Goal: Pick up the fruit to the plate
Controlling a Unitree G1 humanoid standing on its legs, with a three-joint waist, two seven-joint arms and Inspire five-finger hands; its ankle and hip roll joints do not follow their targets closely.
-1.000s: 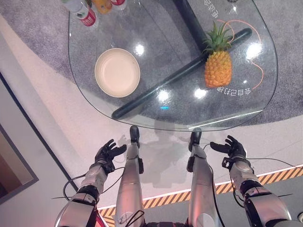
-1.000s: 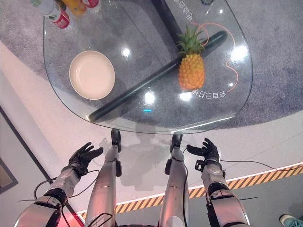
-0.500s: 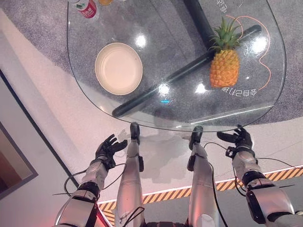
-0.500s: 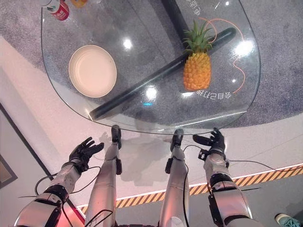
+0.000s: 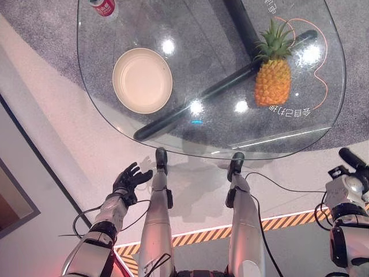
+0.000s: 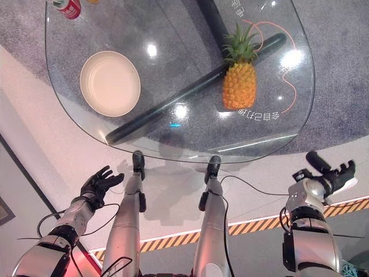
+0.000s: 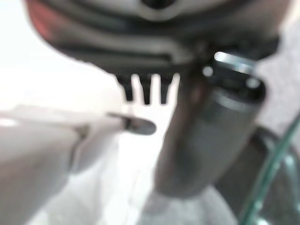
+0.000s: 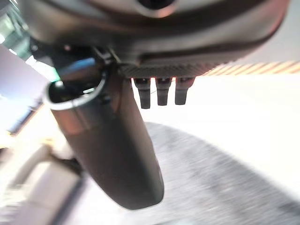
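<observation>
A pineapple (image 5: pixel 272 81) with a green crown lies on its side on the right part of the glass table (image 5: pixel 230 138). A cream plate (image 5: pixel 142 80) lies empty on the table's left part. My left hand (image 5: pixel 128 180) hangs below the table's near edge at the lower left, fingers spread and holding nothing. My right hand (image 6: pixel 328 176) is out at the lower right, beyond the table's near right corner, its fingers relaxed and holding nothing. Both hands are far from the pineapple and the plate.
A bottle with a red label (image 5: pixel 104 6) stands at the table's far left edge. A dark bar of the table's base (image 5: pixel 219 89) runs diagonally under the glass. Grey carpet (image 5: pixel 34 34) lies beyond the table; a black-and-yellow striped line (image 5: pixel 202 236) crosses the floor near me.
My right hand has swung outward to the right, away from my legs. The left hand has barely moved. The view has shifted a little.
</observation>
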